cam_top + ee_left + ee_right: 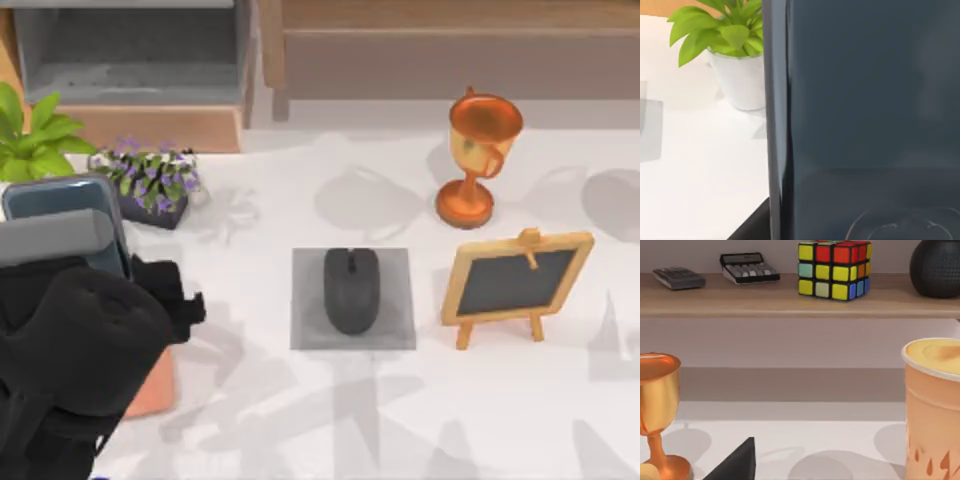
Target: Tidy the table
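Looking down from above, the white bench spreads wide, carrying a grey mat with a dark mouse on it, a small chalkboard easel to its right and a copper trophy behind that. At the left edge sit a green potted plant and a planter of purple flowers. My left arm covers the near left corner over a dark phone-like slab and something orange, mostly hidden; whether its fingers are open or closed I cannot tell. From the left wrist, the slab looms beside the plant's white pot. From the right wrist, a shelf holds a colour cube and two calculators, with an orange cup cut off nearby.
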Robot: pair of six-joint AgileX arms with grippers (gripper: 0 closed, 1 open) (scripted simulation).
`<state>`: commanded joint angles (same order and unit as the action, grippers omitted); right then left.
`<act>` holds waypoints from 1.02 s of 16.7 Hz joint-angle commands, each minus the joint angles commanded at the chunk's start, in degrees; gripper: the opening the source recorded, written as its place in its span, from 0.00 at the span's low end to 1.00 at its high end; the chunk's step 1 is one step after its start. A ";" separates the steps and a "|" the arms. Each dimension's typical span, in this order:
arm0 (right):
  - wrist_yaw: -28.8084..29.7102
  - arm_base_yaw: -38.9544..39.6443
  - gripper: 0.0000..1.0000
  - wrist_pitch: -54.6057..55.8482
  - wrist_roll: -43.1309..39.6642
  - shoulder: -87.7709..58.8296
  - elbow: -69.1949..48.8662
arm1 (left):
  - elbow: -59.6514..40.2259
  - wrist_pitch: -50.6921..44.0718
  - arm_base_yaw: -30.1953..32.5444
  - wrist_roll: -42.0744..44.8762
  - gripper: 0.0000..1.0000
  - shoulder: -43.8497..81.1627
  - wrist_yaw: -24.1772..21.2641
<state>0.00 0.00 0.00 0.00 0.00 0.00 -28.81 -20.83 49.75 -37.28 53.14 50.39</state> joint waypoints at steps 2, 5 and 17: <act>0.00 0.00 1.00 0.00 0.00 0.00 0.00 | 0.68 2.26 -1.45 0.86 0.00 0.51 -1.09; 0.00 0.00 1.00 0.00 0.00 0.00 0.00 | 0.80 2.64 -1.70 0.99 0.00 0.60 -1.27; 0.00 0.00 1.00 0.00 0.00 0.00 0.00 | 0.80 2.64 -1.70 0.99 0.75 0.60 -1.27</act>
<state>0.00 0.00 0.00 0.00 0.00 0.00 -28.02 -18.20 48.06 -36.29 53.74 49.12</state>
